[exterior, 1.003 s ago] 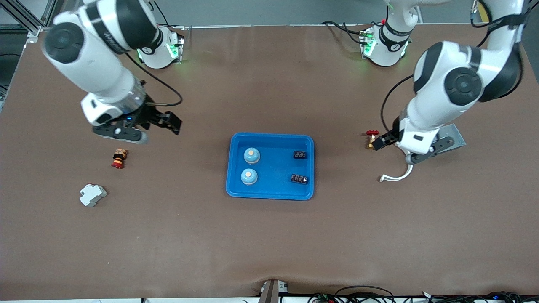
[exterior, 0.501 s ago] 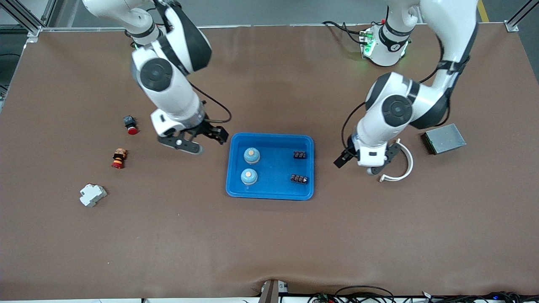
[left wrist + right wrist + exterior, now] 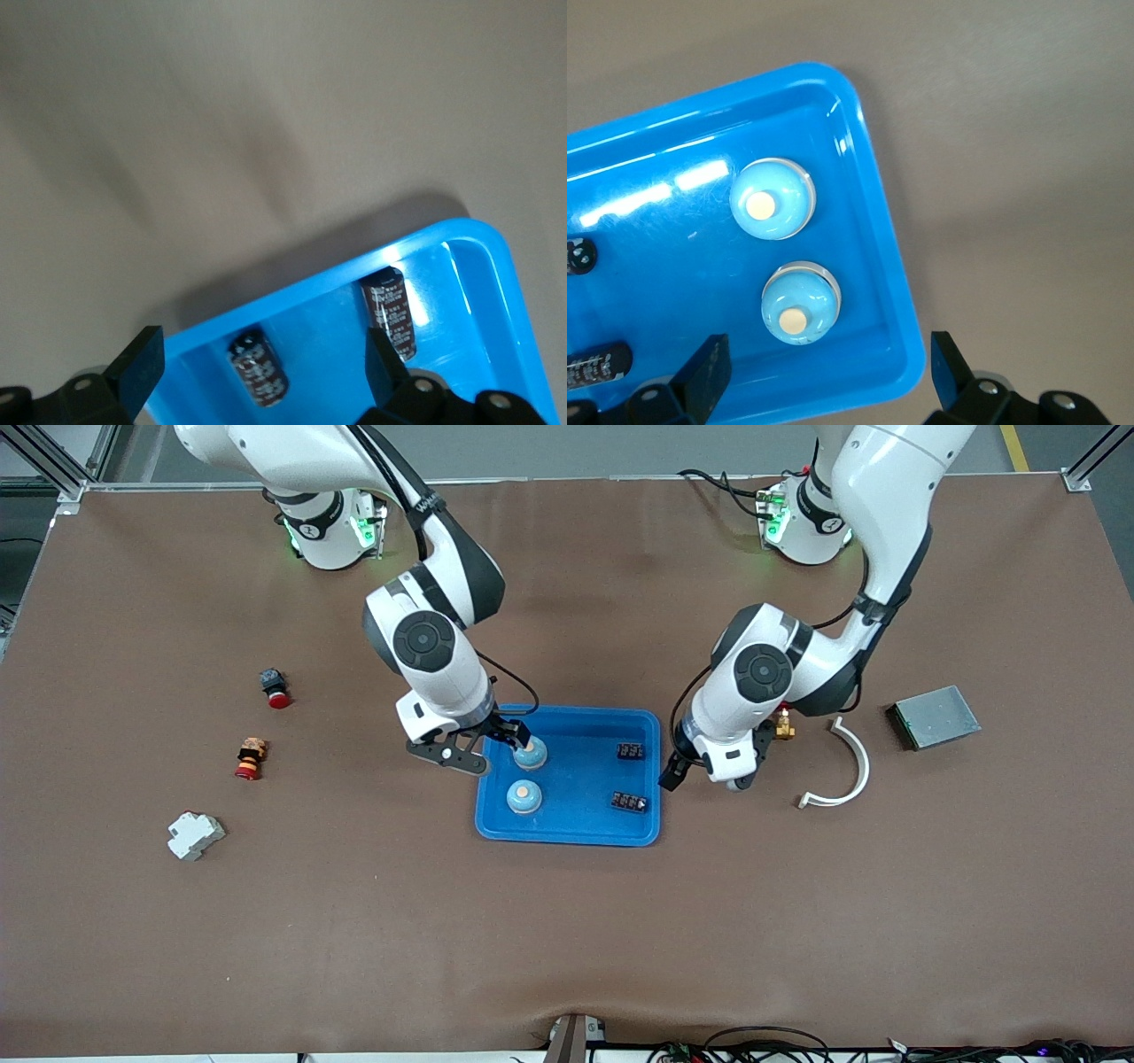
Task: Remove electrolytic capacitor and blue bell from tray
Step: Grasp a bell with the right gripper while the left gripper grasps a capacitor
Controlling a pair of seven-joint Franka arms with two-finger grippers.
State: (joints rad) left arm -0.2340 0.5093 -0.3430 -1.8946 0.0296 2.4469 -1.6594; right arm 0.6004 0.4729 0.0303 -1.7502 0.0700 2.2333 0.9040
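A blue tray (image 3: 567, 833) sits mid-table. Two light-blue bells (image 3: 530, 754) (image 3: 524, 797) stand in its half toward the right arm's end. Two dark capacitors (image 3: 630, 751) (image 3: 629, 802) lie in its half toward the left arm's end. My right gripper (image 3: 505, 737) is open and empty over the tray's edge beside the bells. In the right wrist view (image 3: 826, 363) both bells (image 3: 772, 199) (image 3: 801, 302) show. My left gripper (image 3: 682, 771) is open and empty over the tray's edge by the capacitors. In the left wrist view (image 3: 259, 359) both capacitors (image 3: 262, 370) (image 3: 392, 301) show.
Toward the right arm's end lie a red-capped button (image 3: 275, 686), a red-and-orange switch (image 3: 250, 758) and a white block (image 3: 195, 835). Toward the left arm's end lie a brass valve (image 3: 783, 728), a white curved piece (image 3: 842, 766) and a grey metal box (image 3: 935, 716).
Both arms have swung in from the table's ends to the tray, each gripper now over its own end of the tray. The tray's contents have not moved.
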